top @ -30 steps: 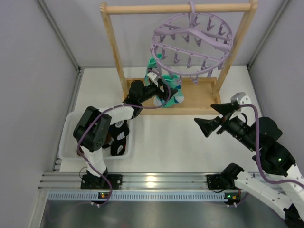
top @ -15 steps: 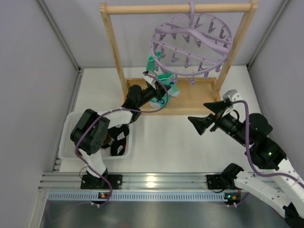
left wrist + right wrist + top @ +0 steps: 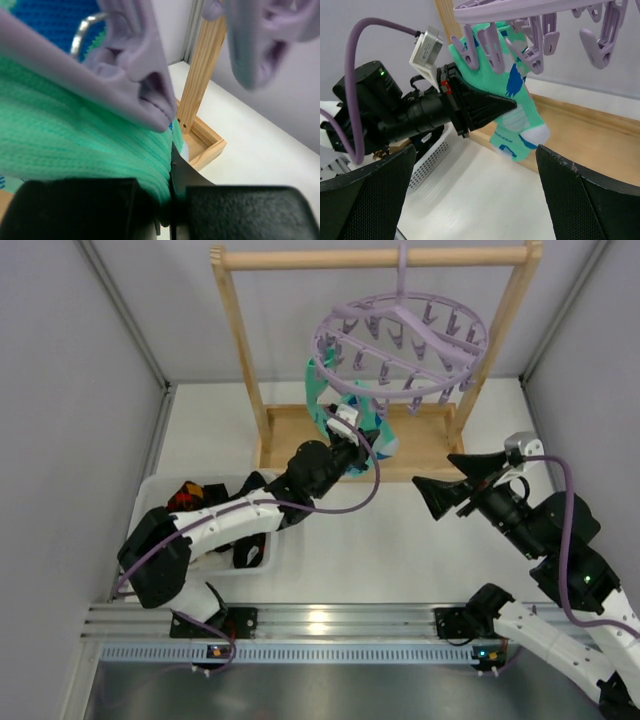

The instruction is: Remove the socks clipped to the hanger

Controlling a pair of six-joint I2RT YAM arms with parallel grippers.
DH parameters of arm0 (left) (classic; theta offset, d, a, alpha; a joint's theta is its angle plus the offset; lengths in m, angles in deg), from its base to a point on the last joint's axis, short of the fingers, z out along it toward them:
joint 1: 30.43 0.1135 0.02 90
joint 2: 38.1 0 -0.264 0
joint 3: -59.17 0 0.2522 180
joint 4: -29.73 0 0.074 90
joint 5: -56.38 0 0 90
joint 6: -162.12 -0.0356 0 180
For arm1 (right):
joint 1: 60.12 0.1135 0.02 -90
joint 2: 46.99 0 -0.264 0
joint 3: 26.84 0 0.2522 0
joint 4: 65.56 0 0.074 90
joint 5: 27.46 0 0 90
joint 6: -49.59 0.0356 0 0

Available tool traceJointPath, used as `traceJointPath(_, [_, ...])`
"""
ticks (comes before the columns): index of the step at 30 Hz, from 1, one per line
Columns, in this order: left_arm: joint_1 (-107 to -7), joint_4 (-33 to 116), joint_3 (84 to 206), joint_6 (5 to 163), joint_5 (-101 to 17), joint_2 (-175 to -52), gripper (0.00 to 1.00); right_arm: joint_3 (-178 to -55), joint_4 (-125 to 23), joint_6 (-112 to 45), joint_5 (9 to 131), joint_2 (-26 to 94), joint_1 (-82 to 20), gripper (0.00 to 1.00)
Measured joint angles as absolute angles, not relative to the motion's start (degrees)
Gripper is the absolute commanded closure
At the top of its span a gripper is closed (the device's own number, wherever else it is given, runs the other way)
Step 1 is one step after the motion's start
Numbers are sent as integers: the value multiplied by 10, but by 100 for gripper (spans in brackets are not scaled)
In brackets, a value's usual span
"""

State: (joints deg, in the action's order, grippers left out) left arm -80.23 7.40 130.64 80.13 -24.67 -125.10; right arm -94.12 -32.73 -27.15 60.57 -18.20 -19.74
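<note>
Well down and left of the hanger [image 3: 530, 11], a white bin [image 3: 152, 490] on the worktop holds a red-dark sock [image 3: 186, 496]; under the hanger's left rim the left tool [image 3: 348, 443] is clenched on the mint-green sock [image 3: 530, 112], which hangs there from pegs and looks soft, light and stretchy, so best gripped just below a peg [image 3: 135, 85]; below the hanger's right side the right tool [image 3: 432, 472] gapes, holding nothing. The left wrist view shows one peg against the knit; only the right wrist view shows the whole sock.
</note>
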Motion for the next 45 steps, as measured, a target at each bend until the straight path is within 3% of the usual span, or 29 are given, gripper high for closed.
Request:
traceJointPath(11, [-949, 227, 1353, 770, 40, -1255, 100, -1006, -265, -247, 501, -185, -198, 1])
traceJointPath(18, [-1020, 244, 1445, 697, 190, -1335, 100, -1116, -216, -244, 438, -129, -198, 1])
traceJointPath(24, [-1044, 247, 1523, 631, 266, -1417, 100, -1209, -182, -254, 407, -50, -198, 1])
traceJointPath(33, [-1038, 247, 1652, 538, 338, -1565, 100, -1376, -97, -277, 389, 145, -198, 20])
traceJointPath(39, [-1037, 247, 1689, 503, 355, -1596, 100, -1397, -30, -302, 356, 244, -193, 25])
traceJointPath(45, [-1037, 247, 1698, 492, 359, -1596, 100, -1398, -11, -334, 328, 258, -155, 27])
